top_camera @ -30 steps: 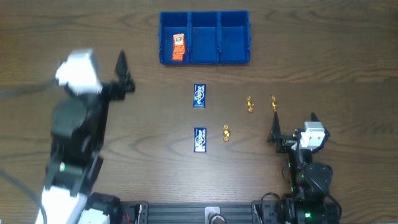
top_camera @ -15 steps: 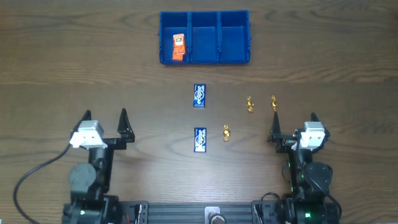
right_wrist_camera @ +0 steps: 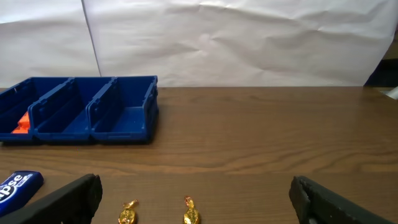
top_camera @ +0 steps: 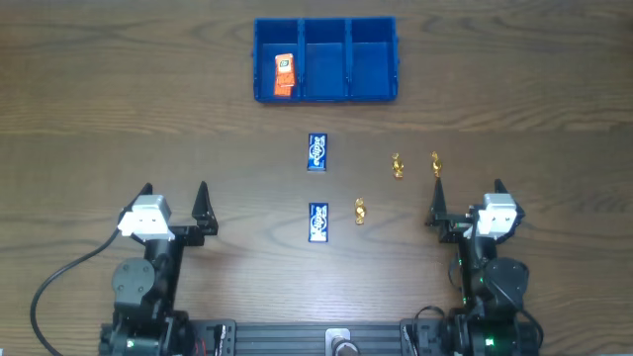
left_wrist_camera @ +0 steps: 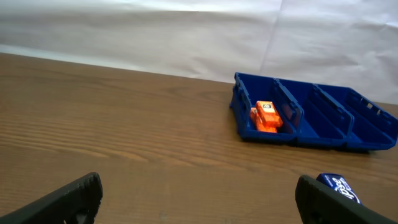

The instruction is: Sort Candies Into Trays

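Top view: shows the left gripper (top_camera: pixel 175 194) drawn back from its raised reach of a second ago to its base, fingers apart and empty, the right gripper (top_camera: pixel 467 194) likewise spread; places the orange candy (top_camera: pixel 284 74) in the blue tray's (top_camera: pixel 326 98) left compartment, two blue candies (top_camera: pixel 316 152) and three gold candies (top_camera: pixel 398 165) loose on the table (top_camera: pixel 119 119). Left wrist view: confirms the orange candy inside the end compartment. Right wrist view: finds gold candies just ahead, suggesting one sort finished, five pending.
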